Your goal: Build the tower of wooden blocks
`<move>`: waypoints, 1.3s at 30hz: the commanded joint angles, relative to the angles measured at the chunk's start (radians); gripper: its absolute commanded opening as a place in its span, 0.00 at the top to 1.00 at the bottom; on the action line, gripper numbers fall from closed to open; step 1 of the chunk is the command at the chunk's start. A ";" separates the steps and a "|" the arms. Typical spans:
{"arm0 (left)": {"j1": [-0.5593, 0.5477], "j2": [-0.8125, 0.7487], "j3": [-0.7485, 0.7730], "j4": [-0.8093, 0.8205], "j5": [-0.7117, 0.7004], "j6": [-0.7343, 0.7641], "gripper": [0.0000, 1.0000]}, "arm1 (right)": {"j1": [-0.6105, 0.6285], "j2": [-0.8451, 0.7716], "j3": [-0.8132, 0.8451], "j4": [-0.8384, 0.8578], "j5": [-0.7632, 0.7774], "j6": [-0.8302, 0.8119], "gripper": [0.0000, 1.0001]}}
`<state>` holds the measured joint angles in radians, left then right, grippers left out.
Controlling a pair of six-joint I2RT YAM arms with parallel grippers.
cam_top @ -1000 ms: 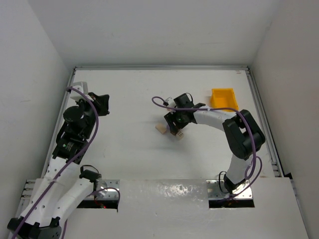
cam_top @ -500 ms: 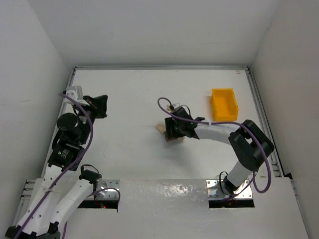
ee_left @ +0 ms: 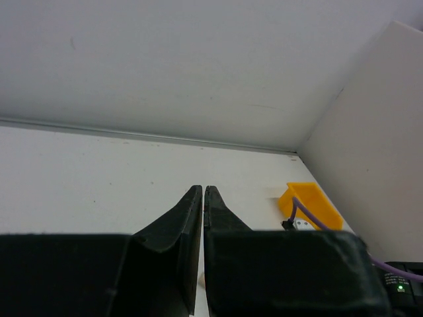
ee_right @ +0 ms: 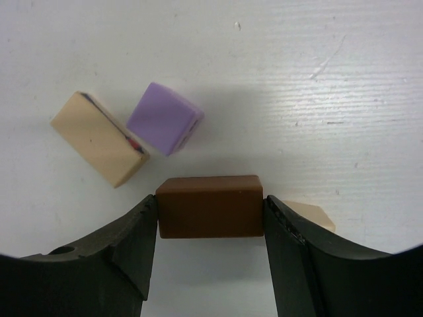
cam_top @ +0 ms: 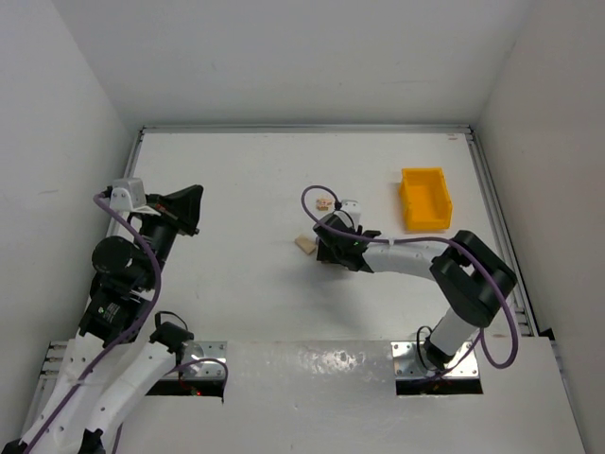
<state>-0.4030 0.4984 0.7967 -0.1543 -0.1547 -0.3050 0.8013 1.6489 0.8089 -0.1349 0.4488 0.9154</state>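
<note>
Five blocks: you get four of them in the right wrist view, lying close together on the white table (ee_right: 344, 79).
Brown block (ee_right: 210, 211): clamped end to end by the right gripper (ee_right: 211, 199), one pad against each short face.
Purple block (ee_right: 165, 117): just beyond the brown one, turned at an angle and not touching it.
Light tan block (ee_right: 99, 137): just beside the purple one.
Tan piece (ee_right: 309, 214): mostly hidden behind one finger.
Overhead view: the right arm covers the brown and purple blocks, so you can pick out only a tan one beside the gripper and a small patterned one just beyond it.
Left gripper (ee_left: 201, 193): fingers pressed together on nothing, at the table's left side, well apart from the blocks.
Yellow bin (cam_top: 423, 197): far right of the table; you also catch it in the left wrist view.
</note>
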 commanded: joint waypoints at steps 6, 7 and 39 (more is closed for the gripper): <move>-0.023 -0.006 0.010 0.019 -0.019 -0.003 0.96 | 0.027 0.072 0.049 -0.011 0.040 0.034 0.42; -0.023 -0.006 0.013 0.016 -0.019 -0.003 0.96 | 0.032 0.074 0.050 -0.012 0.047 0.033 0.42; -0.025 0.015 0.012 0.013 -0.025 0.000 0.96 | 0.076 0.005 0.147 -0.090 -0.007 -0.173 0.20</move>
<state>-0.4194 0.5041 0.7967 -0.1616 -0.1734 -0.3046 0.8722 1.7031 0.8776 -0.2047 0.4610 0.8143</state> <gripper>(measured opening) 0.040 0.799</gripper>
